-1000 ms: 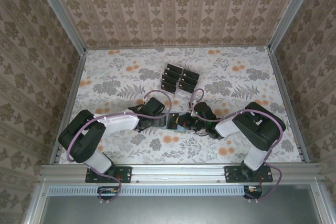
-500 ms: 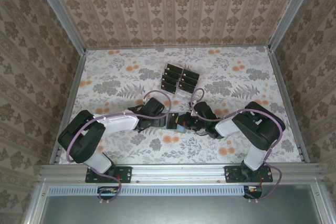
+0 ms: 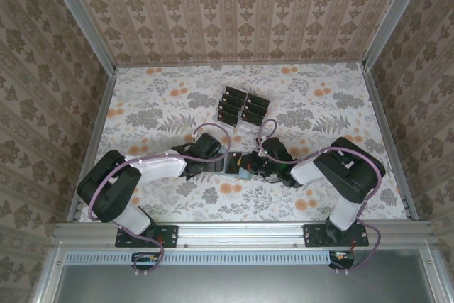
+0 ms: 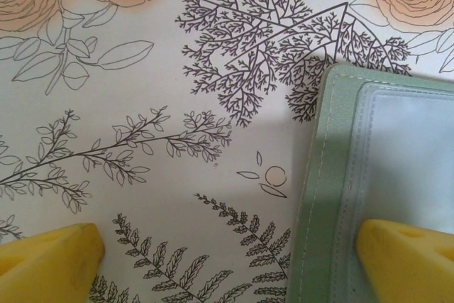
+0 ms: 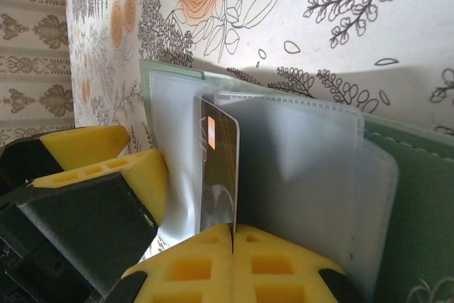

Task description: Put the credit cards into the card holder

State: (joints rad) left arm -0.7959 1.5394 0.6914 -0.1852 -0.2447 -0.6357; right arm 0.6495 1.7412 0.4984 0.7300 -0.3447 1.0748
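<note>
Right tool [image 5: 233,235] is clamped shut on one dark card [image 5: 218,168], held nearly flat by one long side with the other long side facing the clear pocket [image 5: 298,168] of the green card holder [image 5: 418,175]. That holder lies flat on the table [image 4: 142,69] near the middle, just left of this tool, so the push should run leftward across the card's length. Left tool [image 4: 227,253] is spread wide, one finger over the holder and the other over bare table; no writing is legible, only a small orange mark on the card.
</note>
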